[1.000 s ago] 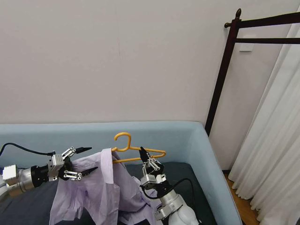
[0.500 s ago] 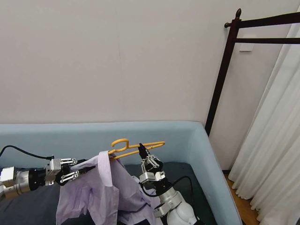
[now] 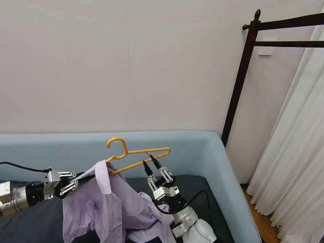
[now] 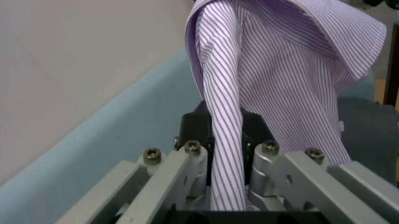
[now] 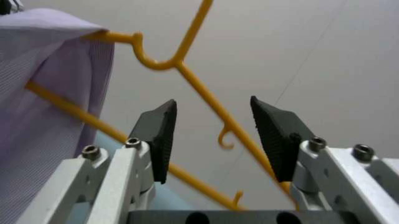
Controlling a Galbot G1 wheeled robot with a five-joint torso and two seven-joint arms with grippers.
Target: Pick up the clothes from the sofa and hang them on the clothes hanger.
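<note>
One shirt [image 3: 109,207], one hanger [image 3: 144,151], one sofa [image 3: 202,147] and one rack [image 3: 238,86], which stands at the upper right. The left gripper [image 3: 81,180], at the lower left, has its jaws clamped on a fold of the shirt. The shirt drapes from the hanger's left end at lower centre, over the sofa. The right gripper [image 3: 152,166], at lower centre, has its jaws wide apart with the hanger's bars running between them; whether they touch it is unclear.

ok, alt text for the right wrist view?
The right tool, jaws open, straddles the sloping arm of a yellow hanger. A purple shirt drapes over one end of the hanger, with a pale wall behind.
</note>
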